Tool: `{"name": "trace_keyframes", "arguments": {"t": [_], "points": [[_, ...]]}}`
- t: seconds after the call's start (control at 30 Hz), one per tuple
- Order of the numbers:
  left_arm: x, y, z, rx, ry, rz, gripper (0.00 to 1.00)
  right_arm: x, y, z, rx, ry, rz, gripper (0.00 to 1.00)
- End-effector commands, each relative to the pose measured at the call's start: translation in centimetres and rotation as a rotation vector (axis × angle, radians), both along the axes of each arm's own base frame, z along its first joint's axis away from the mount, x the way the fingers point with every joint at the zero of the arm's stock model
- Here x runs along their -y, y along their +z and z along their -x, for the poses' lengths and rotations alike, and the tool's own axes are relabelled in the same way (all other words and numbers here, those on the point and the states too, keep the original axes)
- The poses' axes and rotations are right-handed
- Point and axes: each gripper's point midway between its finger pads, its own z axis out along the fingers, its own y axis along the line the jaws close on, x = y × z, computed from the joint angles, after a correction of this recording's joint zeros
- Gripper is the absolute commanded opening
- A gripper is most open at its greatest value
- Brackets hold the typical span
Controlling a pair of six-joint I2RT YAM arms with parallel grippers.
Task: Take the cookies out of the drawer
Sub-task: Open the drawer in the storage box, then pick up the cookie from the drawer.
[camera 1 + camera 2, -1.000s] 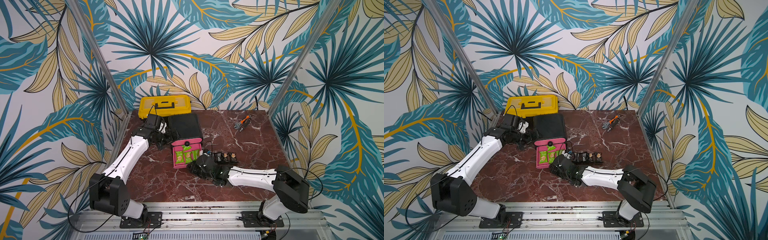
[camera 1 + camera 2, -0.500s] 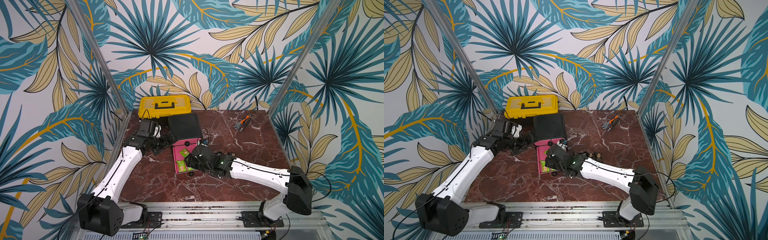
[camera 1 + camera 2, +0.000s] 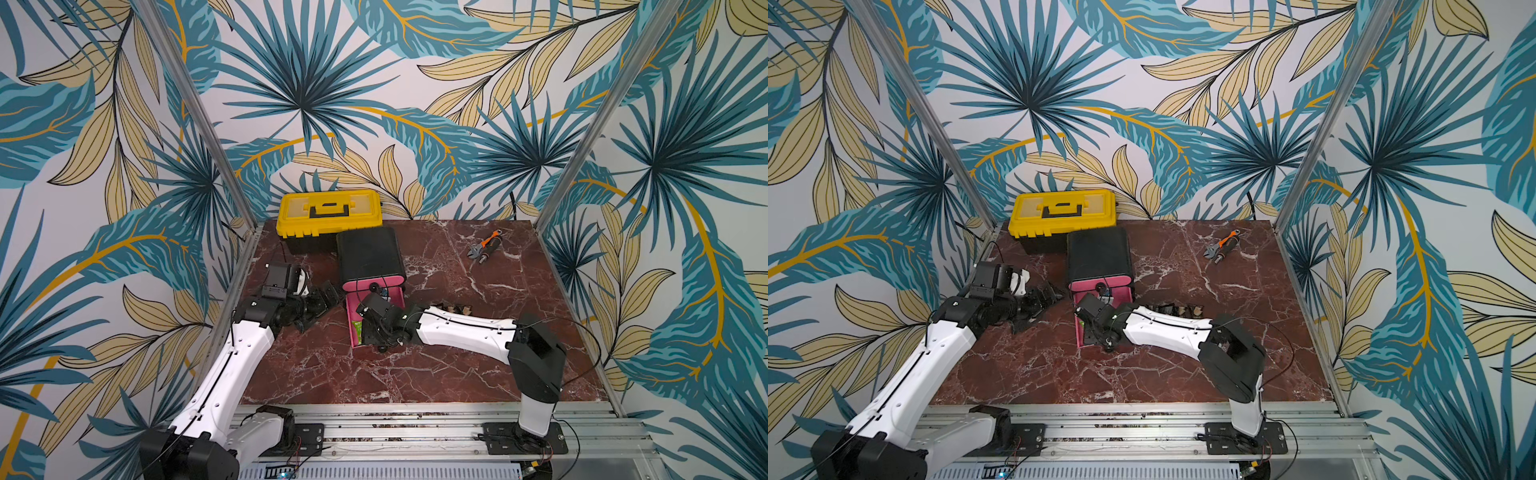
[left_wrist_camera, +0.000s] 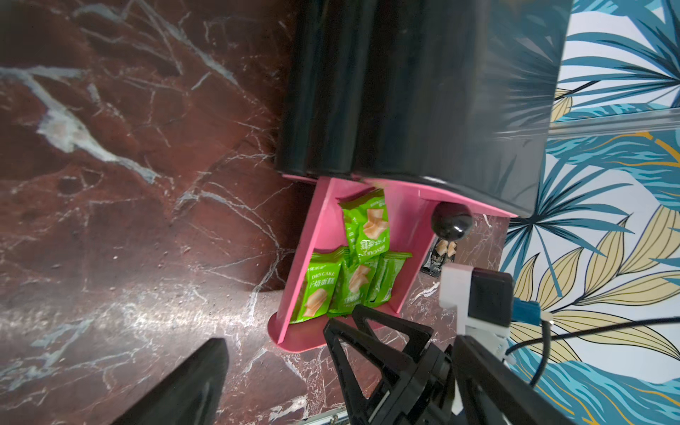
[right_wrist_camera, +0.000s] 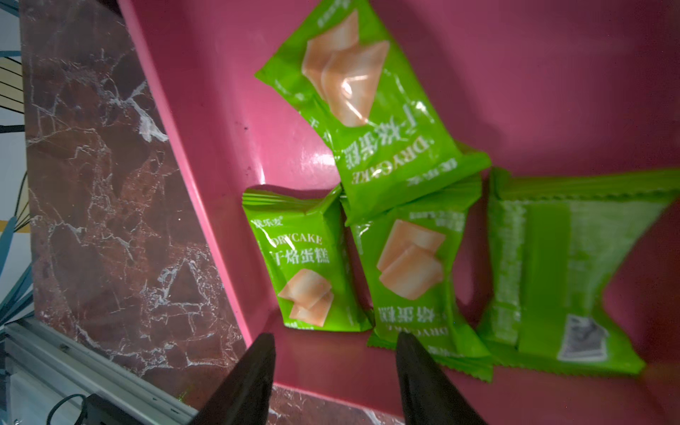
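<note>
- Both top views: high at the front, looking down on the whole red marble worktop (image 3: 332, 374) (image 3: 1038, 374).
- Left wrist view: near, facing the pink plastic drawer (image 4: 323, 220).
- Right wrist view: very close, inside the same drawer (image 5: 552, 92).

Here we are inside a robot lab cell: leaf-print wall panels (image 3: 374, 104) hung on aluminium posts (image 3: 203, 124), a red marble bench (image 3: 457, 374), a white left arm (image 3: 232, 365) and right arm (image 3: 461, 330) bolted to an aluminium rail (image 3: 415, 424) along its near edge.

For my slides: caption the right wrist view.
Open right gripper hovers over four green cookie packets in the pink drawer.
</note>
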Motion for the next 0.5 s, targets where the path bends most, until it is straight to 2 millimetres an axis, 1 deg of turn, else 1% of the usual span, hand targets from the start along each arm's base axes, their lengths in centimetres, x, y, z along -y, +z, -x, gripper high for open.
{"name": "trace_keyframes", "arguments": {"t": [0.0, 0.2, 0.3, 0.47], "points": [[-1.0, -0.5, 0.4, 0.000, 0.049, -0.008, 1.00, -0.4, -0.3, 0.3, -0.008, 0.053, 0.040, 0.58], [-2.1, -0.2, 0.6, 0.026, 0.090, -0.038, 1.00, -0.6, -1.2, -0.2, -0.017, 0.055, 0.081, 0.57], [-2.0, -0.2, 0.6, 0.023, 0.089, -0.031, 1.00, -0.4, -1.7, -0.2, -0.021, 0.048, 0.102, 0.56], [-1.7, -0.1, 0.7, 0.014, 0.067, -0.026, 1.00, -0.5, -1.9, -0.8, 0.003, 0.052, 0.122, 0.54]]}}
